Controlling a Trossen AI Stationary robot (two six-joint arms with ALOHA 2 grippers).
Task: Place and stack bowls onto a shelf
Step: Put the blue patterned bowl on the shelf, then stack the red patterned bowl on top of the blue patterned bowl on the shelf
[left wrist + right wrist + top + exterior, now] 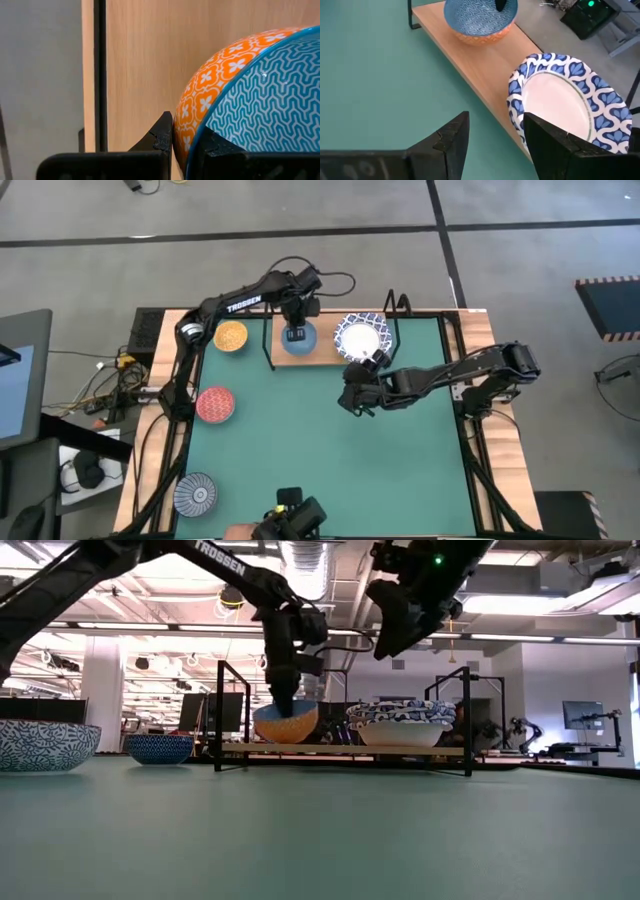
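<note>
Shelf point(325, 350): light-wood board in a black wire frame, at the far edge of the green table point(330, 450), centre.

Light blue bowl point(298, 338): on the shelf's left part, blue patterned inside, orange flowered outside. In the low view it sits tilted on the board point(286, 723).

Left gripper point(296, 332): reaches from the far left over the shelf and down onto the light blue bowl. Its fingers point(162, 136) are closed on the bowl's rim, one outside against the orange wall, the other inside against the blue pattern.

White bowls with blue rims point(360, 337): on the shelf's right part, just beside the light blue bowl. The low view shows them as a nested stack point(402, 723); how many cannot be told.

Right gripper point(358, 395): hangs above the table on the near side of the shelf, close to the white stack, clear of the surface. Fingers point(451, 142) spread well apart, holding nothing; the wrist view looks past them onto the stack's rim and the shelf edge.

Orange-yellow bowl point(231, 336): on the green mat left of the shelf, near the far left corner.

Red bowl point(215, 404): at the table's left edge, mid-depth.

Grey-blue ribbed bowl point(194, 494): near left corner of the table.
</note>
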